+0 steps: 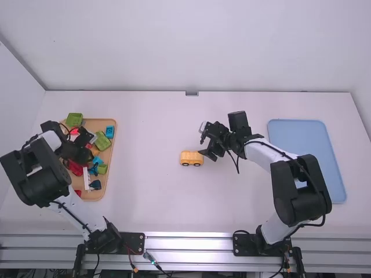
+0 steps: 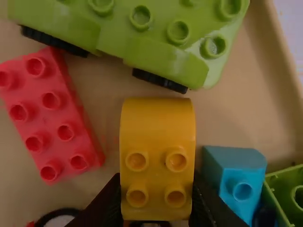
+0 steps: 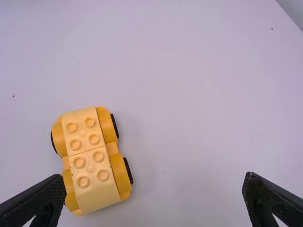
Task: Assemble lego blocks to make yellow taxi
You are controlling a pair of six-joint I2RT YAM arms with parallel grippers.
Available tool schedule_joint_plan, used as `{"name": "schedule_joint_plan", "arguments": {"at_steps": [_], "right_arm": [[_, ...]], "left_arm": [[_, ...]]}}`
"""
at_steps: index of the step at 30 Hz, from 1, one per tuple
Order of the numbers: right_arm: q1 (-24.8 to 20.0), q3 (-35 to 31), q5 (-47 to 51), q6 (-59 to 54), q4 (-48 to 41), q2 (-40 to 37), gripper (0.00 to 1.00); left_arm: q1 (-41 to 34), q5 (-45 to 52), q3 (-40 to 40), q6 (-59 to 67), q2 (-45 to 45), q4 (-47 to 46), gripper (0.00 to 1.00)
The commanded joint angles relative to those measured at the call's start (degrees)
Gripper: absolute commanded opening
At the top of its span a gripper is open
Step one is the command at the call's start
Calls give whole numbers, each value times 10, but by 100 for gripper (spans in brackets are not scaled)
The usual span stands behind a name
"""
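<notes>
- The yellow car [image 1: 190, 157] is found upright on the white table [image 1: 156, 202], studs facing up.
- Just right of the car, the right gripper [image 1: 203, 141] is positioned, its fingers spread wide.
- Well left of the car, a curved yellow block [image 2: 157, 123] is pinched by the left gripper [image 1: 88, 154] at the block-filled tray [image 1: 99, 145].
- Farther right of the car, a blue tray [image 1: 301, 145] is noted.
</notes>
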Motion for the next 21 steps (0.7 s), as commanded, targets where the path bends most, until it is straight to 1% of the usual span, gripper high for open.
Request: {"name": "schedule_joint_plan", "arguments": {"at_steps": [1, 4, 6, 10, 13, 15, 16, 17, 18, 20, 21], "right_arm": [[0, 2, -2, 3, -2, -14, 99], [0, 2, -2, 3, -2, -14, 99], [0, 2, -2, 3, -2, -14, 99], [0, 2, -4, 3, -1, -14, 99], [0, 2, -6, 3, 0, -14, 99], [2, 3, -5, 3, 0, -14, 99], [2, 3, -5, 3, 0, -14, 99], [5, 4, -5, 3, 0, -14, 99], [5, 5, -5, 3, -1, -14, 99], [4, 6, -6, 3, 0, -14, 99], [5, 6, -6, 3, 0, -14, 99]], "left_arm": [[-3, 11, 43, -44, -17, -20, 14], [-3, 21, 67, -73, -23, -38, 13], [-3, 52, 68, -69, -38, -40, 9], [-3, 98, 62, -66, -64, -43, 6], [-17, 143, 38, -8, -105, -67, 5], [-42, 160, 15, 36, -132, -77, 6], [-42, 160, 15, 36, -132, -77, 6], [-66, 160, 2, 85, -144, -100, 11], [-82, 151, -3, 122, -149, -118, 13], [-110, 145, -12, 160, -154, -135, 11], [-142, 137, -18, 179, -154, -138, 12]]}}
